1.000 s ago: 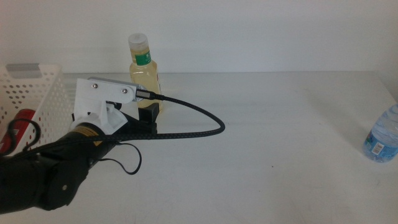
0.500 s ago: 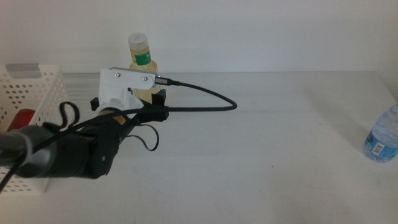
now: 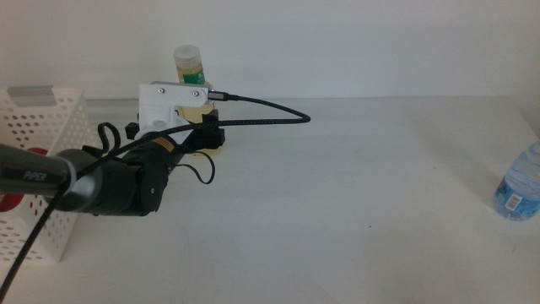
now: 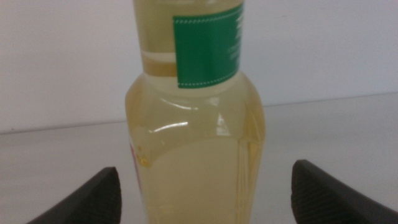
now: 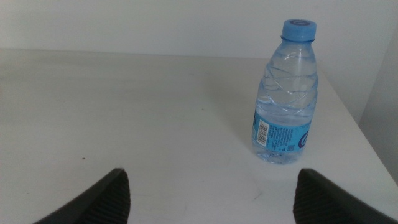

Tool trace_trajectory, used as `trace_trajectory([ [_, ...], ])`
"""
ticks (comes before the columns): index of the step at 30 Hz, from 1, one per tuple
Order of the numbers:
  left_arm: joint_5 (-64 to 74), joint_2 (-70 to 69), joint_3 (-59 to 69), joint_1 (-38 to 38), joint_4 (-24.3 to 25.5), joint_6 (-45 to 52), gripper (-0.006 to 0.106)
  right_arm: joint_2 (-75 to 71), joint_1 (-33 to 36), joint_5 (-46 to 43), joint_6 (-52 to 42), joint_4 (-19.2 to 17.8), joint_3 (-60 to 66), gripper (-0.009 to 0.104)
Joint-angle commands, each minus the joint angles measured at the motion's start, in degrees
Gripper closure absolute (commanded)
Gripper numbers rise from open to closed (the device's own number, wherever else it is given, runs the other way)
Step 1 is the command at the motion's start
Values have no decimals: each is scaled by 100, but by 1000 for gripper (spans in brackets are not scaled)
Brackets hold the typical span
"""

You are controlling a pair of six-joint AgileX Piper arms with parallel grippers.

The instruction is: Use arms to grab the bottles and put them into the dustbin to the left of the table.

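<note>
The squarish bottle (image 3: pixel 190 67) of pale yellow liquid stands upright at the back of the table (image 3: pixel 354 194); its body is mostly hidden behind my left arm's white housing. My left gripper (image 3: pixel 207 135) is at this bottle. In the left wrist view the bottle (image 4: pixel 193 143) fills the space between the jaws, and the left gripper (image 4: pixel 205 168) is open with a gap on both sides. The small water bottle (image 3: pixel 519 186) stands at the table's right edge. In the right wrist view it (image 5: pixel 286 99) stands ahead of my open, empty right gripper (image 5: pixel 211 177). The white dustbin (image 3: pixel 38 118) is at the left.
Something red (image 3: pixel 8 203) lies inside the dustbin. A black cable (image 3: pixel 270 114) loops from the left arm's housing over the table. A white wall runs behind the table's far edge.
My left arm has reached forward toward the back of the table, bringing its jaws to either side of the yellow bottle. The water bottle has not moved.
</note>
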Motion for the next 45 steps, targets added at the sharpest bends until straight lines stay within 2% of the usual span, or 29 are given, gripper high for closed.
trace_trajectory([
  [1, -469, -158, -261, 17, 68, -158, 10, -153, -32, -445, -86, -41, -167, 19],
  [20, -582, 725, -1169, 198, 141, -186, 10, -153, -32, -445, -86, -41, -167, 19],
  [25, -703, 892, -1318, 215, 333, -158, 14, -153, -32, -445, -86, -41, -167, 19],
  [27, -703, 892, -1318, 215, 367, -96, 21, -153, -32, -445, -86, -41, -167, 19],
  [29, -703, 892, -1318, 215, 367, -69, 33, -153, -32, -445, -86, -41, -167, 19],
  [33, -661, 840, -1294, 194, 386, -69, 67, -153, -32, -445, -86, -41, -167, 19],
  [36, -584, 631, -1146, 138, 409, -48, 86, -153, -32, -445, -86, -41, -167, 19],
  [39, -572, 328, -877, 120, 385, -41, 90, -153, -32, -445, -86, -41, -167, 19],
  [45, -471, -451, -181, 120, 465, -30, 83, -153, -32, -445, -86, -41, -167, 19],
])
